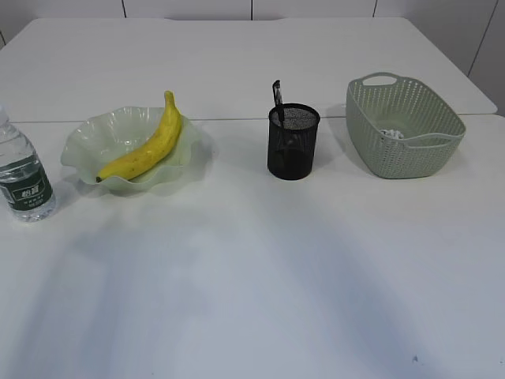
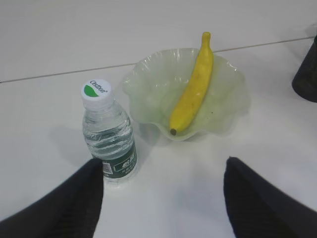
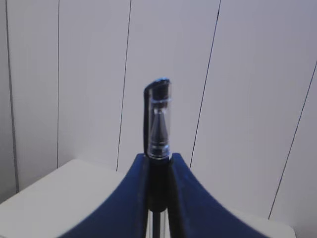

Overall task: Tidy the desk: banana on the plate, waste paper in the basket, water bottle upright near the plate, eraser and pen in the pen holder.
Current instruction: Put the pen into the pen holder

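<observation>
White table, pale panelled wall behind. My right claw (image 3: pixel 158 171) pinches a pen (image 3: pixel 157 121) — cap end up, long axis upright — which only my right wrist view shows. My left claw (image 2: pixel 163 188) gapes empty above the upright bottle (image 2: pixel 108 131). Beyond, the banana (image 2: pixel 193 87) lies slantwise on the plate (image 2: pixel 148 84) — stem away.
</observation>
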Tool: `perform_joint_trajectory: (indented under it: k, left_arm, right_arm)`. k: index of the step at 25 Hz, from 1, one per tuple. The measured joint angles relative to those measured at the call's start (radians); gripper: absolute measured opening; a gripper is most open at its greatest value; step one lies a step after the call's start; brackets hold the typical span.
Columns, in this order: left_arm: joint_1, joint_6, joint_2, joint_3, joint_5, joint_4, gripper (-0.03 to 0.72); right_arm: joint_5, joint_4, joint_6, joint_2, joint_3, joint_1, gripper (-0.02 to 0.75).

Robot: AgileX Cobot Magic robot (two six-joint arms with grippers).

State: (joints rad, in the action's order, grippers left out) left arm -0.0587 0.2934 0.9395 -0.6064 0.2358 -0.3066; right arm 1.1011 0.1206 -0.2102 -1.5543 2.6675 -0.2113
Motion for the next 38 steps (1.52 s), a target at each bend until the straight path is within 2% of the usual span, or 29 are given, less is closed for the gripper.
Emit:
perform_joint_trajectory:
  k: [7, 14, 22, 29, 38]
  left_arm:
    - [0.000, 0.000, -0.006, 0.000, 0.000, 0.000, 0.538]
    - [0.000, 0.000, -0.006, 0.000, 0.000, -0.002, 0.538]
    - [0.000, 0.000, -0.006, 0.000, 0.000, -0.002, 0.538]
    - [0.000, 0.000, -0.006, 0.000, -0.004, -0.002, 0.538]
    - [0.000, 0.000, -0.006, 0.000, -0.056, -0.002, 0.538]
  right_arm:
    - [-0.046, -0.026, -0.004, 0.147, -0.374, 0.000, 0.060]
    - [-0.335, -0.028, -0.013, 0.342, -0.865, 0.000, 0.060]
    - [-0.688, -0.028, -0.032, 0.432, -1.300, 0.000, 0.060]
    - [-1.004, -0.028, -0.042, 0.394, -1.514, 0.000, 0.060]
    - [-1.246, -0.028, -0.045, 0.199, -1.546, 0.000, 0.060]
